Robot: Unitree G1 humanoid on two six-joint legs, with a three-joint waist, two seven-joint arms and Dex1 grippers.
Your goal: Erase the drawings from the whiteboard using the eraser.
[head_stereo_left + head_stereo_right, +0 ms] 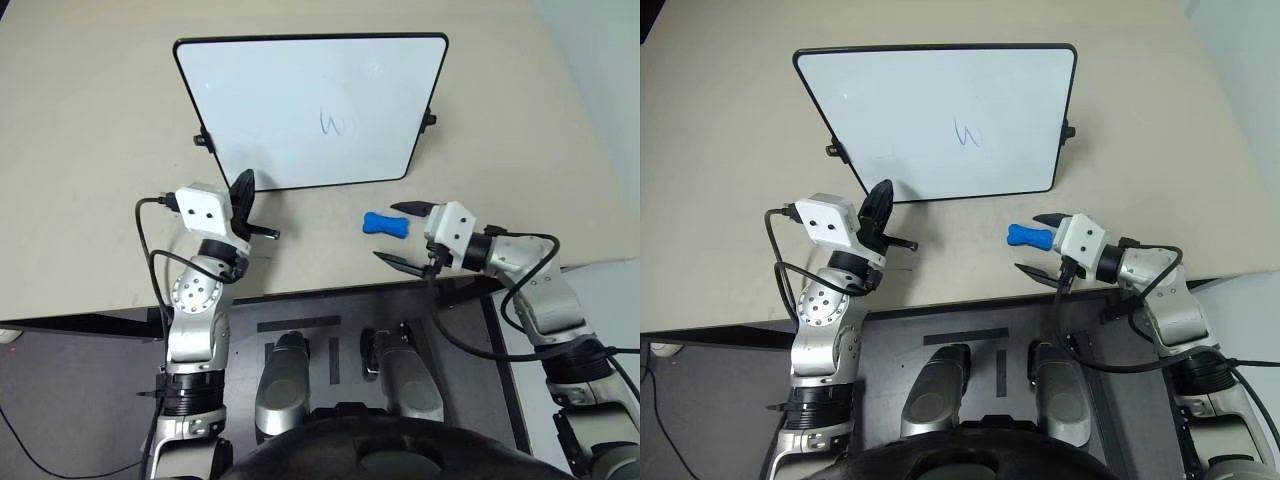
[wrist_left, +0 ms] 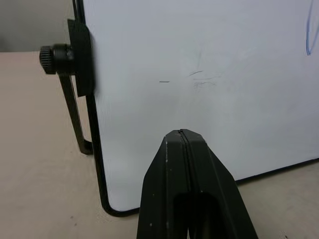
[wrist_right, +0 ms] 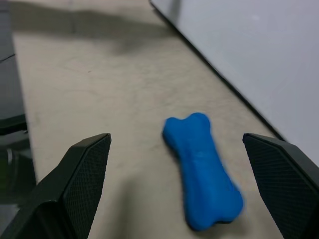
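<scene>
The whiteboard (image 1: 300, 105) stands tilted on the beige table, white with a thin black frame. A small blue-grey squiggle, the drawings (image 1: 335, 122), sits right of its middle. The blue bone-shaped eraser (image 1: 387, 223) lies flat on the table below the board's lower right corner. My right gripper (image 1: 404, 234) is open just right of the eraser, one finger beyond it and one on the near side, not touching it. In the right wrist view the eraser (image 3: 202, 167) lies between the wide-apart fingers. My left gripper (image 1: 243, 190) is shut, its tip close to the board's lower left corner (image 2: 117, 206).
Black side knobs (image 1: 201, 139) and thin stand legs hold the board. The table's front edge (image 1: 300, 292) runs just below both grippers. Beige tabletop stretches left of the board and around the eraser.
</scene>
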